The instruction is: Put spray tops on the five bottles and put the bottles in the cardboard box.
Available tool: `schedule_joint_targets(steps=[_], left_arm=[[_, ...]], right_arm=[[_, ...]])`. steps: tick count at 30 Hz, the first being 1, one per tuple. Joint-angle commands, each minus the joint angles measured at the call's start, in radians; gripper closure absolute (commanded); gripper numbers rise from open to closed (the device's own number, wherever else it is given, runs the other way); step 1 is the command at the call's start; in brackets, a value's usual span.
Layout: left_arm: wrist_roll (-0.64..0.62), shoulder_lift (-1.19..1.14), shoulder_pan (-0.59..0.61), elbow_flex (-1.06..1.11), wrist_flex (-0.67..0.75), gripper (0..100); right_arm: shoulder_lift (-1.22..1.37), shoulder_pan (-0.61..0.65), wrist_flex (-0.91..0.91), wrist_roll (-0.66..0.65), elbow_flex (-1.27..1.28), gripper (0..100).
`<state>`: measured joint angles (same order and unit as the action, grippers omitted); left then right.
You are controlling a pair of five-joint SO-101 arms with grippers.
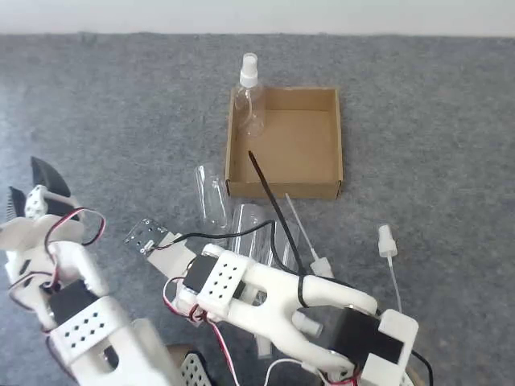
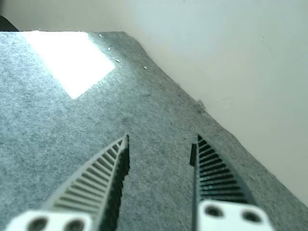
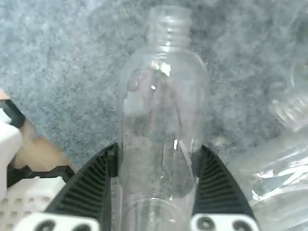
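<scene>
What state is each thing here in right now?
Cardboard box: open, one bottle inside.
Capped bottle: in the box's corner.
Clear bottle: uncapped, lying down, gripped.
Right gripper: shut on clear bottle.
Left gripper: open, empty.
Loose spray top: lying on the mat.

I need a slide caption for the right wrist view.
Right gripper clasps an uncapped clear bottle over grey carpet.
</scene>
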<state>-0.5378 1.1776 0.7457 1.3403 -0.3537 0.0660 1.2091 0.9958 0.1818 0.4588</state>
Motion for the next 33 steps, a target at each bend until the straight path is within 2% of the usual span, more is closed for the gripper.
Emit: schedule_joint_targets(steps=[1,7,16,22,33], left_arm=[[-0.015,0.014,0.0,-0.041,0.029,80],[-0.015,0.015,-0.002,-0.041,0.028,80],[-0.012,0.018,-0.026,-0.03,0.028,80],[-0.012,0.018,-0.031,-0.03,0.028,80],[-0.009,0.02,-0.114,-0.013,0.032,80]], right_arm=[[-0.027,-0.031,0.015,0.003,-0.064,92.6],[-0.097,-0.033,0.045,0.003,-0.064,92.6],[-0.229,-0.127,0.096,0.003,-0.06,92.8],[-0.291,-0.139,0.133,0.003,-0.06,92.8],[-0.53,-0.28,0.237,-0.025,-0.061,92.9]])
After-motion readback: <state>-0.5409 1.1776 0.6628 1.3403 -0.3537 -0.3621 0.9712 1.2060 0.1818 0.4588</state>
